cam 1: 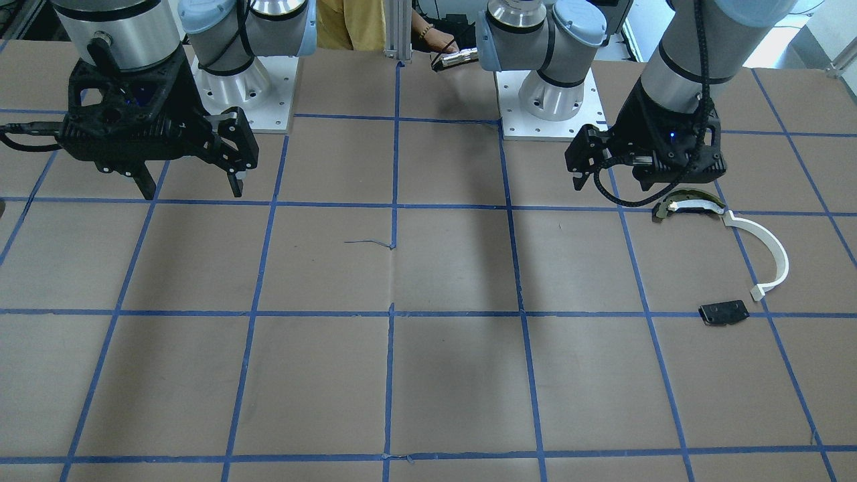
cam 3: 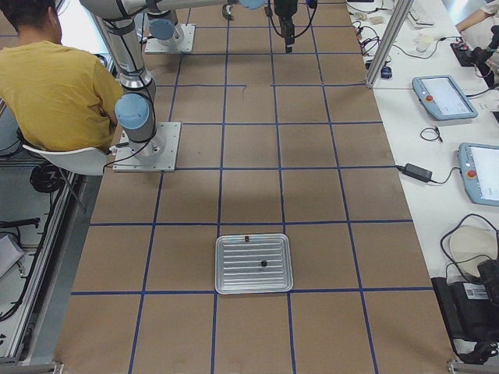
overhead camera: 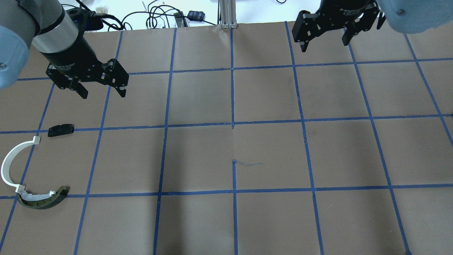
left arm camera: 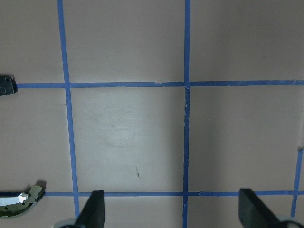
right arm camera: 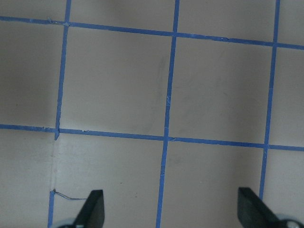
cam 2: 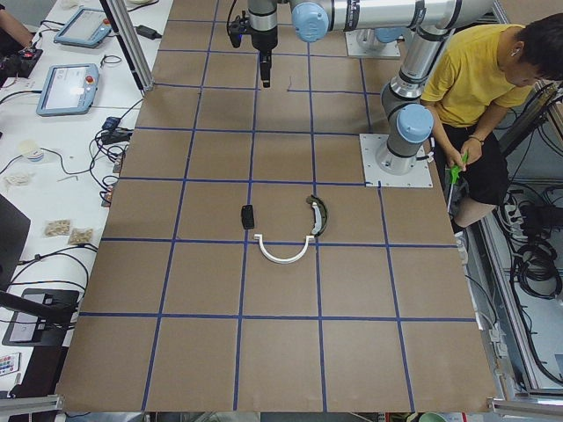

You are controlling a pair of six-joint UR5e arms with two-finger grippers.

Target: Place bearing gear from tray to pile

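Hovering left gripper (overhead camera: 104,95) near pile (overhead camera: 39,200)

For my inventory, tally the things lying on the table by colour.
White arc: 1
Olive curved piece: 1
Black plate: 1
Silver tray: 1
Small dark parts in tray: 2
Total: 6

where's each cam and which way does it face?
Overhead: behind robot, looking forward-down on table; left gripper, right gripper, jaws open.
Front-facing: across table, facing robot; both bases, both grippers.
Exterior left: table's left end, looking along it; pile near, bases beyond.
Exterior right: opposite end; tray near, bases beyond.
Left wrist: down at table; jaw tips, olive piece.
Right wrist: down at table; jaw tips only.
Shared: overhead and front-facing both show white arc strip.
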